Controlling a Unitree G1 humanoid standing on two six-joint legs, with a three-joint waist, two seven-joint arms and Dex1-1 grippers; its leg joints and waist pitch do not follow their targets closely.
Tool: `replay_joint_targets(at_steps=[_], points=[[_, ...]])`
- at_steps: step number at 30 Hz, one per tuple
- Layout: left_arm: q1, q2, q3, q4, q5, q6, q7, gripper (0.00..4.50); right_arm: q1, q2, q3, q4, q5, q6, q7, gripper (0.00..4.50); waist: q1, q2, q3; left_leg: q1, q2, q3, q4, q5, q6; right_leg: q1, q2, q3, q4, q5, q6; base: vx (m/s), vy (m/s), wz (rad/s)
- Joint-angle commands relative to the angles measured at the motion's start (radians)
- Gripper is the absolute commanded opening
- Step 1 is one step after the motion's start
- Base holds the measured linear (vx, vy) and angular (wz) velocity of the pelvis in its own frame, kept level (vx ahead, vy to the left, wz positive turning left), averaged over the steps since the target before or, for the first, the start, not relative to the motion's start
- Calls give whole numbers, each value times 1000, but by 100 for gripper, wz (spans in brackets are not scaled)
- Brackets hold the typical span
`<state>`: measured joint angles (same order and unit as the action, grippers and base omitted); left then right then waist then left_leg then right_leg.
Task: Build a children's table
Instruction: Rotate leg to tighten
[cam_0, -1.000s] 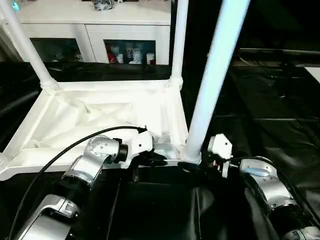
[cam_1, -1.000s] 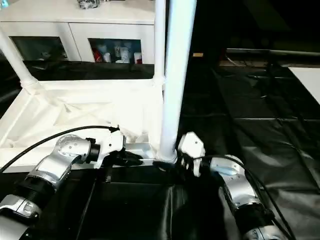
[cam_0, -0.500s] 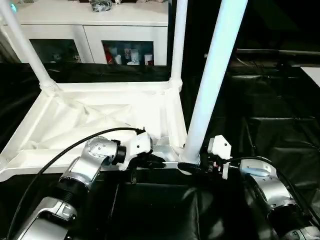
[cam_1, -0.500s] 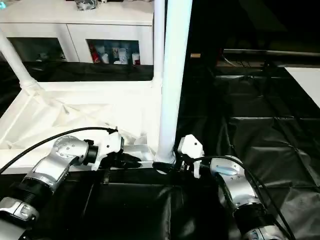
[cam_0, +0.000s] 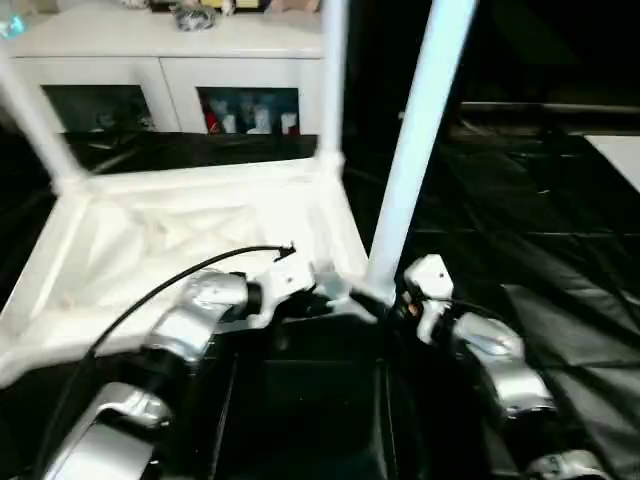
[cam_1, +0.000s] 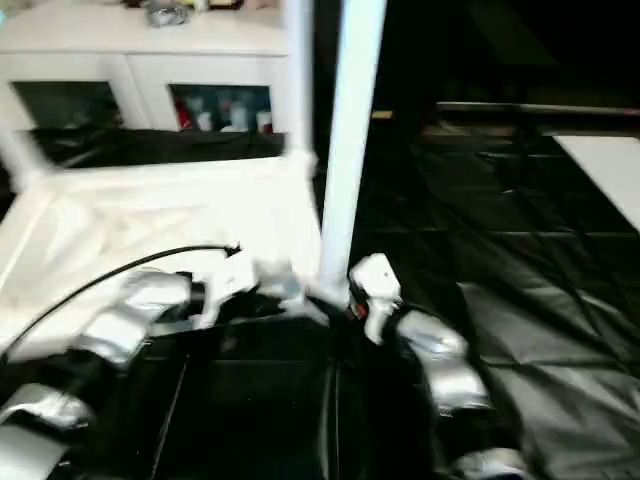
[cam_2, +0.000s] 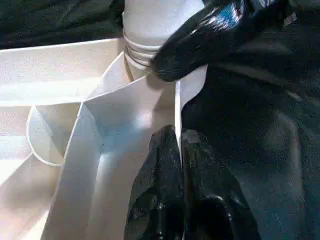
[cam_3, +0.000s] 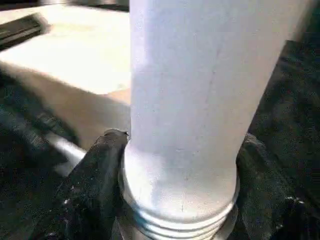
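My left gripper (cam_2: 177, 150) pinches the upturned children's table's rim (cam_2: 176, 107); my right gripper's fingers (cam_3: 95, 185) clasp the near leg (cam_3: 200, 90) at its base.

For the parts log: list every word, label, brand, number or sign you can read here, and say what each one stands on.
No readable text anywhere.
Items behind the cabinet's glass doors: red and white packaging, any print too small and blurred to read.
Objects on the cabinet top: too blurred to read.
Children's table top and its near leg: plain white, no marking.
Right gripper and left gripper: plain white with black fingers, no label.
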<state>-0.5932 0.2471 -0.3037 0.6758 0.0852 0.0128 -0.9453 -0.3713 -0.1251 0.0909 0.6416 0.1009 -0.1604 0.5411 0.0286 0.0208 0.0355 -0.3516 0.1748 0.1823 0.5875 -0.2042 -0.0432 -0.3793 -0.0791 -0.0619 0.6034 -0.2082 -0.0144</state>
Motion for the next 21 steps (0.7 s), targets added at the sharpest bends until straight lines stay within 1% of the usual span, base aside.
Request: replay_joint_targets(at_steps=[1, 2, 3, 4, 5, 6, 7, 8, 9, 11, 12, 13, 15, 16, 17, 19, 20, 21], points=[[4, -62, -12, 85, 35, 85, 146, 0, -34, 78, -5, 62, -18, 62, -168, 267, -7, -4, -31, 5, 57, -29, -90, -331, -22, 20, -76, 51, -95, -397, -182, 0, 0, 0], [-4, -79, -8, 96, 36, 94, 174, 0, -43, 96, -8, 77, -26, 69, -209, 266, -8, -3, -30, 8, 56, -30, -90, -344, -28, 19, -76, 49, -97, -420, -175, 0, 0, 0], [-14, -97, -4, 113, 40, 96, 203, 0, -53, 112, -12, 97, -36, 70, -244, 266, -5, -3, -32, 12, 56, -32, -90, -363, -27, 18, -78, 49, -103, -448, -159, 0, 0, 0], [-24, -118, 1, 130, 43, 96, 236, 0, -64, 126, -11, 116, -54, 64, -286, 266, -4, -5, -33, 12, 56, -31, -89, -366, -22, 15, -79, 51, -107, -447, -152, 0, 0, 0], [-38, -154, 4, 152, 50, 105, 280, 0, -85, 152, -14, 147, -81, 45, -358, 266, -5, -5, -31, 10, 56, -32, -93, -363, -23, 15, -78, 50, -108, -443, -148, 0, 0, 0], [-39, -156, 4, 153, 51, 105, 283, 0, -87, 153, -14, 149, -83, 44, -363, 266, -6, -5, -32, 10, 55, -32, -93, -363, -26, 15, -78, 49, -108, -442, -146, 0, 0, 0], [-44, -177, -7, 161, 61, 97, 298, 0, -101, 161, -4, 165, -107, 40, -399, 266, -5, -6, -31, 13, 54, -32, -92, -377, -21, 12, -77, 49, -112, -452, -143, 0, 0, 0], [-43, -177, -8, 160, 62, 96, 298, 0, -102, 160, -1, 166, -111, 40, -400, 266, -2, -5, -32, 15, 54, -31, -91, -383, -17, 10, -78, 50, -114, -452, -140, 0, 0, 0], [-42, -180, -13, 158, 65, 93, 294, 0, -104, 157, 5, 167, -119, 40, -399, 266, -2, -5, -31, 15, 54, -31, -92, -387, -14, 9, -78, 51, -114, -452, -139, 0, 0, 0], [-34, -175, -18, 149, 68, 87, 273, 0, -101, 159, -2, 160, -108, 32, -362, 266, -1, -6, -33, 6, 55, -33, -95, -376, -3, 16, -80, 50, -112, -432, -135, 0, 0, 0], [-31, -169, -19, 147, 72, 86, 267, 0, -97, 159, -5, 155, -102, 25, -347, 266, -1, -6, -33, 6, 56, -33, -96, -373, -1, 16, -80, 51, -112, -425, -136, 0, 0, 0], [-29, -164, -20, 146, 74, 86, 264, 0, -95, 158, -5, 152, -99, 21, -339, 301, -1, -6, -33, 6, 56, -32, -95, -372, 2, 15, -80, 51, -111, -415, -140, 0, 0, 0], [-23, -145, -25, 145, 82, 88, 245, 0, -87, 156, -10, 141, -84, -6, -302, 336, -1, -6, -33, 5, 57, -32, -96, -371, 4, 16, -80, 51, -110, -405, -144, 0, 0, 0], [-20, -136, -28, 142, 86, 89, 236, 0, -84, 149, -4, 135, -92, -18, -299, 339, 1, -5, -35, 4, 57, -31, -95, -363, 7, 16, -83, 52, -109, -394, -148, 0, 0, 0], [-16, -125, -30, 140, 91, 91, 230, 0, -83, 139, 2, 133, -101, -30, -299, 339, 0, -6, -34, 2, 57, -31, -96, -351, 10, 18, -82, 52, -107, -381, -152, 0, 0, 0], [-4, -99, -36, 128, 96, 97, 200, 0, -80, 120, -2, 117, -91, -38, -272, 370, -1, -5, -35, 2, 58, -30, -96, -342, 13, 19, -80, 53, -105, -363, -162, 0, 0, 0], [3, -83, -39, 120, 98, 101, 179, 0, -77, 107, -5, 103, -81, -41, -245, 379, -1, -5, -34, 2, 58, -29, -96, -342, 16, 19, -80, 53, -105, -361, -165, 0, 0, 0], [9, -67, -42, 112, 99, 103, 158, 0, -73, 90, -4, 83, -67, -41, -201, 379, 0, -7, -34, 1, 57, -29, -95, -341, 21, 22, -81, 52, -106, -363, -164, 0, 0, 0]])
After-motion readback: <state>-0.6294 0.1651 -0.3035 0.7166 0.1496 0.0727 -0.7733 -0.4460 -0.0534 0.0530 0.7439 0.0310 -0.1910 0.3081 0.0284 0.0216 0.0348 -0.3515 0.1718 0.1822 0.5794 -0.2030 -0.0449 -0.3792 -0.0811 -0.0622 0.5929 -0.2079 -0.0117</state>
